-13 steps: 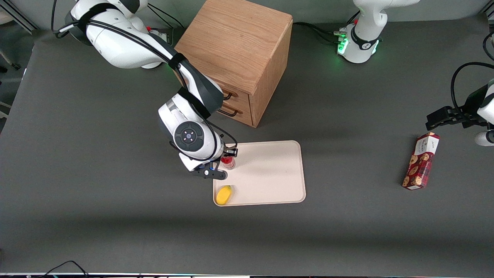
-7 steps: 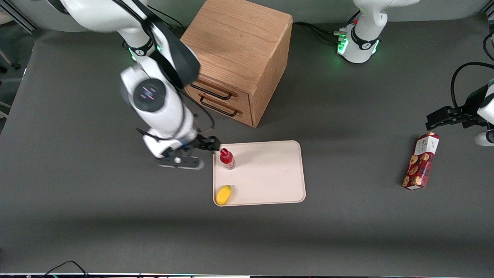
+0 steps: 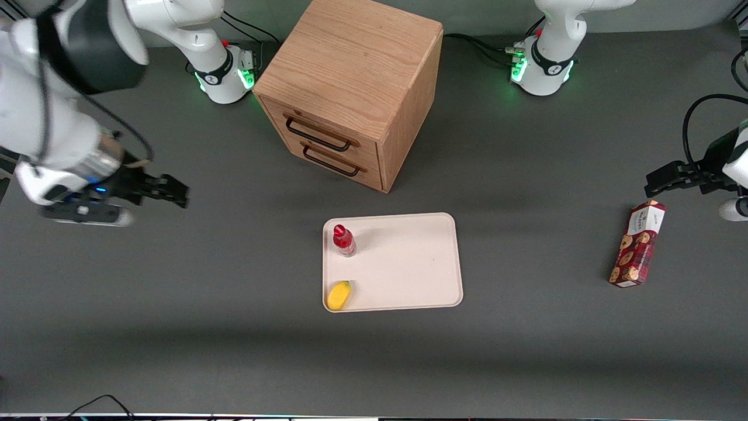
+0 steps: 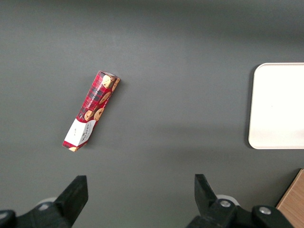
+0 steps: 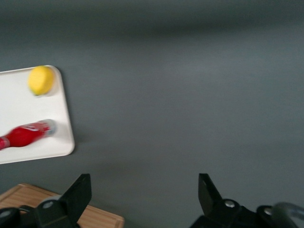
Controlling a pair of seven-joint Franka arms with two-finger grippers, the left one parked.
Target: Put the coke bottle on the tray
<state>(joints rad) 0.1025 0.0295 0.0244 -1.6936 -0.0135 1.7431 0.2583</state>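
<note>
The black two-finger tool (image 3: 153,190) hangs above the dark grey worktop (image 3: 175,280) toward the working arm's end, its fingers (image 5: 76,197) spread wide and holding nothing. The small red-capped coke bottle (image 3: 343,240) stands upright on the flat cream-beige tray (image 3: 409,263), well apart from the tool, with a yellow lemon-like fruit (image 3: 339,294) nearer the front camera.
</note>
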